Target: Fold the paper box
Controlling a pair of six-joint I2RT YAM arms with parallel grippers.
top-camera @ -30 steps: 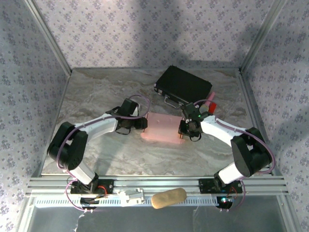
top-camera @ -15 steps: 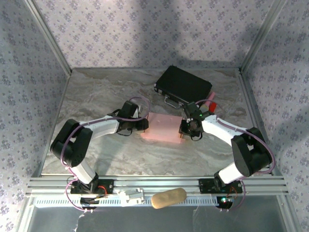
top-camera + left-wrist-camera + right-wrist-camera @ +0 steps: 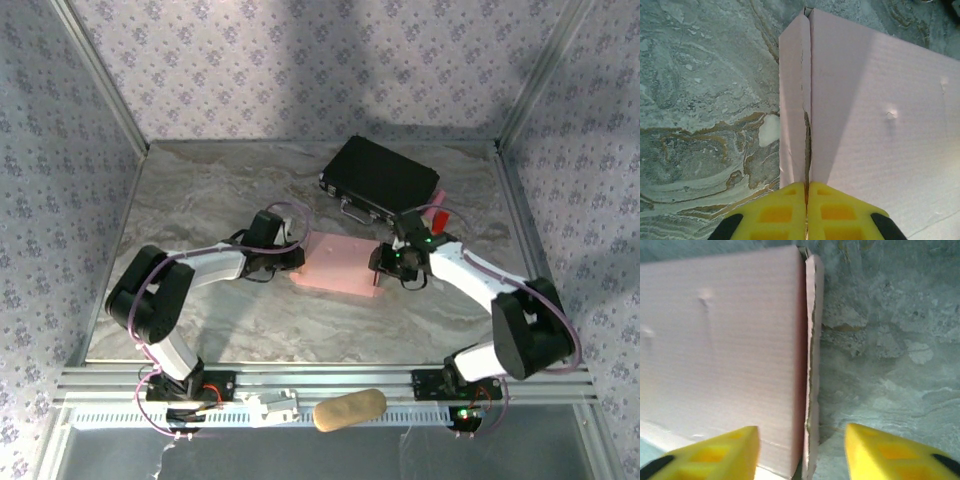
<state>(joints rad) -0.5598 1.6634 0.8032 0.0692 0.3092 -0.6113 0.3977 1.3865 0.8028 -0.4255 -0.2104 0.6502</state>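
Note:
The paper box [image 3: 340, 262] is a slim pale pink rectangle lying flat mid-table. My left gripper [image 3: 297, 258] is at its left end. In the left wrist view its yellow fingertips [image 3: 785, 210] are pressed together, so the left gripper [image 3: 806, 197] is shut, right at the seam between the box's top [image 3: 875, 115] and its narrow side flap [image 3: 792, 100]. My right gripper [image 3: 383, 262] is at the box's right end. The right gripper [image 3: 802, 445] stands open, astride the loose right side flap [image 3: 812, 365], one finger [image 3: 710, 455] over the box top [image 3: 725, 330], the other over the table.
A black hard case [image 3: 380, 175] lies behind the box at the back right, with a red-and-pink object [image 3: 437, 213] beside it. A tan oblong thing [image 3: 350, 409] and a white part [image 3: 272, 407] rest on the near rail. Patterned walls enclose the marble table [image 3: 220, 190].
My left gripper has closed at the box's left seam. My right gripper has opened wider and its arm has swung slightly to the right. The box has stayed put.

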